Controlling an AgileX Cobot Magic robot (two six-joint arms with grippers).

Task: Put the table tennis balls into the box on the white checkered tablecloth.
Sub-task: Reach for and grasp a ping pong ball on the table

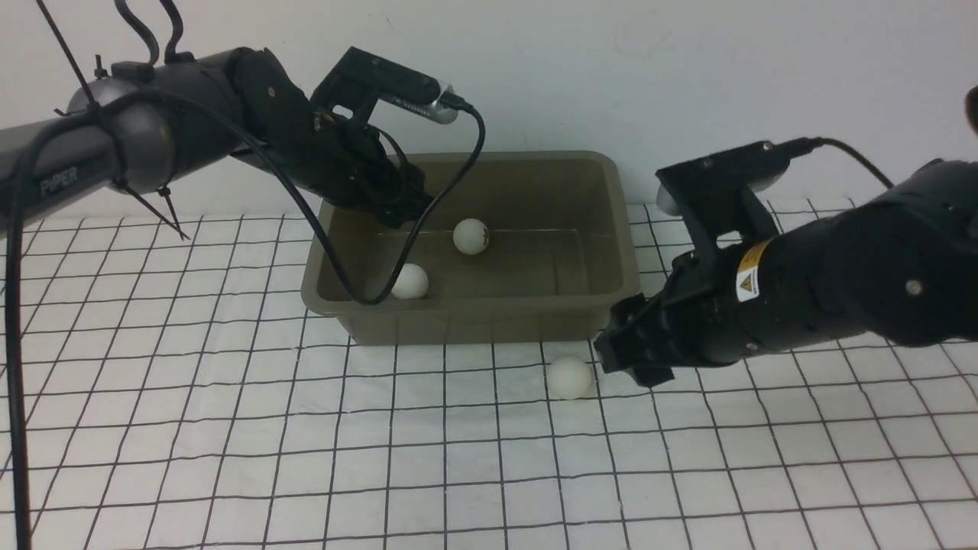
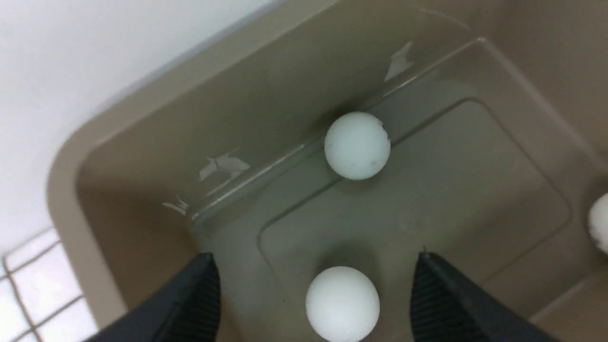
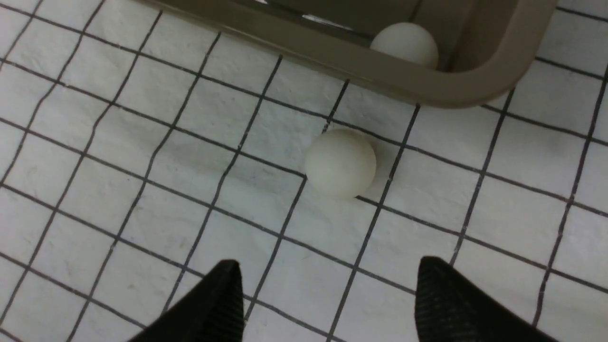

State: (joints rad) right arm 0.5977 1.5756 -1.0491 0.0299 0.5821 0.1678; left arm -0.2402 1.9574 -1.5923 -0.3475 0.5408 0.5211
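The olive-grey box (image 1: pixel 474 325) stands on the white checkered tablecloth (image 1: pixel 229 428). Two table tennis balls show inside it, one mid-floor (image 1: pixel 471 236) and one at the near left (image 1: pixel 410 281). My left gripper (image 1: pixel 406 208) hangs open over the box's back left. In the left wrist view the left gripper (image 2: pixel 314 256) has a ball (image 2: pixel 342 304) on the box floor below its spread jaws, another ball (image 2: pixel 357 146) by the wall and a third ball (image 2: pixel 599 223) at the frame's edge. One ball (image 1: pixel 570 377) lies on the cloth before the box. My right gripper (image 1: pixel 615 359) is open just right of it; this ball (image 3: pixel 340 163) lies ahead of the right gripper (image 3: pixel 328 262).
A white wall rises right behind the box. The left wrist camera's black cable (image 1: pixel 458 183) loops down into the box. The box's rim (image 3: pixel 427 90) lies close beyond the loose ball, with one ball (image 3: pixel 404 43) inside near that corner.
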